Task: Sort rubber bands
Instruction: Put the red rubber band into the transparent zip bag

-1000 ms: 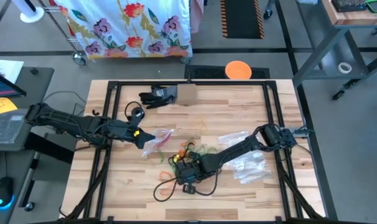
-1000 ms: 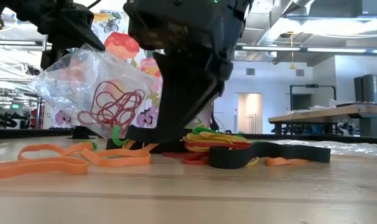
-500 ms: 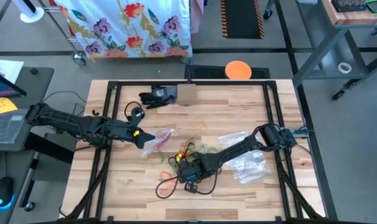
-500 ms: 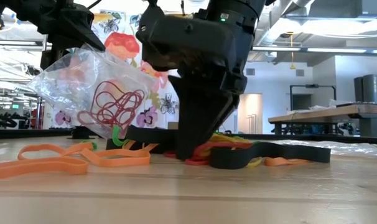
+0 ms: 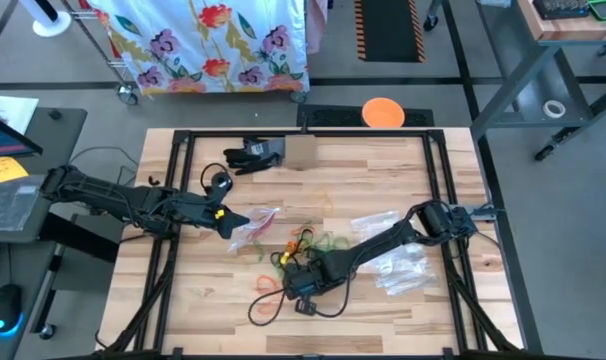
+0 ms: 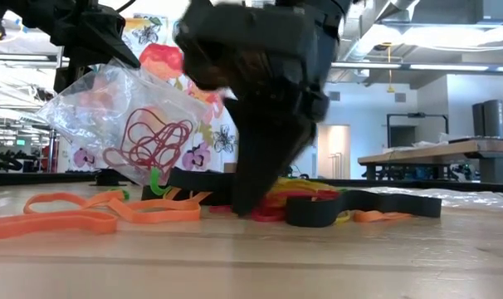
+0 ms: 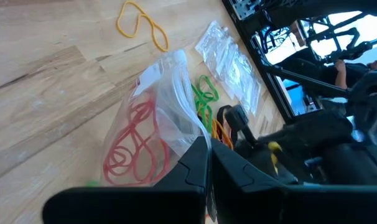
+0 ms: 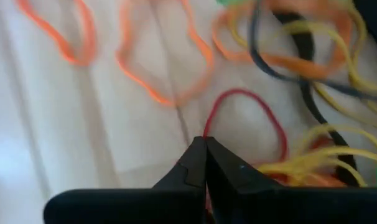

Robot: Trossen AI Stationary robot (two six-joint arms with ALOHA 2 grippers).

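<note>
My right gripper [image 8: 205, 144] has dropped its tips to the table and pinched shut on a red rubber band [image 8: 247, 118] at the edge of the tangled pile of rubber bands [image 5: 301, 248] near the table's middle. My left gripper [image 7: 208, 149] is clamped on a clear bag [image 6: 123, 124] of red bands, holding it above the wood beside the pile.

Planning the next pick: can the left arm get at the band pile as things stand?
Probably not. The left gripper is shut on the clear bag of red bands, and the right gripper is down in the band pile, blocking that side.
</note>
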